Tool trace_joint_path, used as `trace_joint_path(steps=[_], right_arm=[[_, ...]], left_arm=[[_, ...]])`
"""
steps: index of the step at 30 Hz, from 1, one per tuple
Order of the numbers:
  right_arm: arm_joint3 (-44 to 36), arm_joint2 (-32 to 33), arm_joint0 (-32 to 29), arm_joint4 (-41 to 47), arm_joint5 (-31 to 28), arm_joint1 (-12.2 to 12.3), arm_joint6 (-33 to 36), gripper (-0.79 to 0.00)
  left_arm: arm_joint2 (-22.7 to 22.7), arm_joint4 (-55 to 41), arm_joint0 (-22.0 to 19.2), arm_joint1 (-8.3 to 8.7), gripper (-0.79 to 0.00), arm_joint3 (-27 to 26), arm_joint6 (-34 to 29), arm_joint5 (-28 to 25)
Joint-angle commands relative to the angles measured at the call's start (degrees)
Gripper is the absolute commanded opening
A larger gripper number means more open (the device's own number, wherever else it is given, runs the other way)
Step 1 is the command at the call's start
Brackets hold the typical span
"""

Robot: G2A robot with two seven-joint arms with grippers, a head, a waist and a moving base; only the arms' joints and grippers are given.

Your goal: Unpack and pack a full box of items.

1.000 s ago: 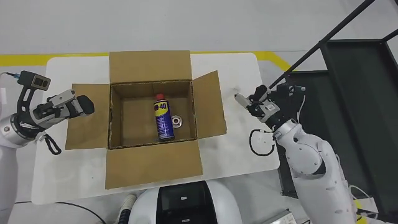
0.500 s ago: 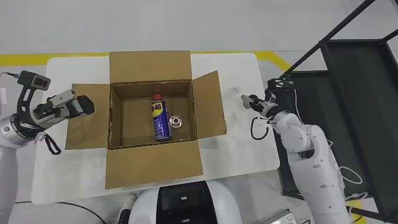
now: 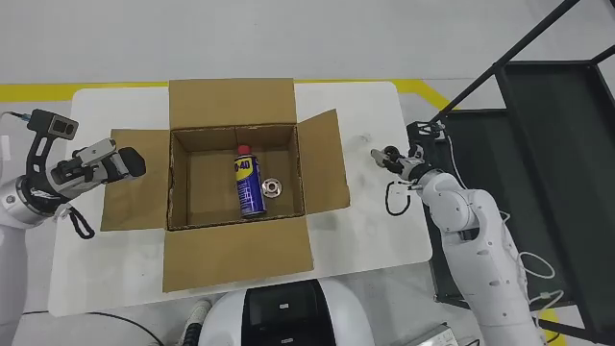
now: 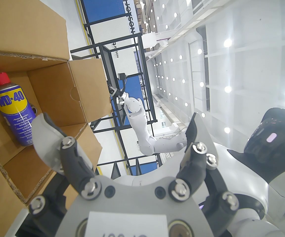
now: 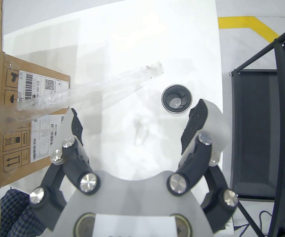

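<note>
The cardboard box point(image 3: 235, 253) sits open in the middle of the bench point(image 3: 375, 240), all four flaps folded out so its inside can be reached from above. A spray can point(image 3: 252, 185) lies on its floor with a small metal ring point(image 3: 273, 187) just beside it, so unpacking looks partly done. A short black ring point(image 5: 177, 99) stands on the bench beyond the right flap, probably set out there. The right end effector point(image 5: 136, 110) hovers near it, fingers apart and empty. The left end effector point(image 4: 117, 120) hangs beside the left flap, fingers apart, clear of the opening.
</note>
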Motion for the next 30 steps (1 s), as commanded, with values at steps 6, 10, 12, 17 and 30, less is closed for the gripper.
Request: trace_joint_path(steps=[6, 10, 12, 17, 30], right_arm=[[7.9, -2.6, 5.2, -5.8, 4.6, -0.1, 0.2, 0.0], [11.9, -5.1, 7.8, -7.0, 7.5, -0.5, -0.4, 0.0], [14.5, -6.1, 9.4, -7.0, 8.0, -0.7, -0.7, 0.0], [20.7, -8.7, 13.4, -6.4, 8.0, -1.2, 0.6, 0.0], [29.2, -11.7, 18.3, -6.0, 9.7, -2.1, -2.6, -0.779]], left_arm=[[0.0, 0.0, 0.0, 0.0, 0.0, 0.0, 0.0, 0.0], [0.0, 0.0, 0.0, 0.0, 0.0, 0.0, 0.0, 0.0], [0.0, 0.0, 0.0, 0.0, 0.0, 0.0, 0.0, 0.0], [0.0, 0.0, 0.0, 0.0, 0.0, 0.0, 0.0, 0.0], [0.0, 0.0, 0.0, 0.0, 0.0, 0.0, 0.0, 0.0]])
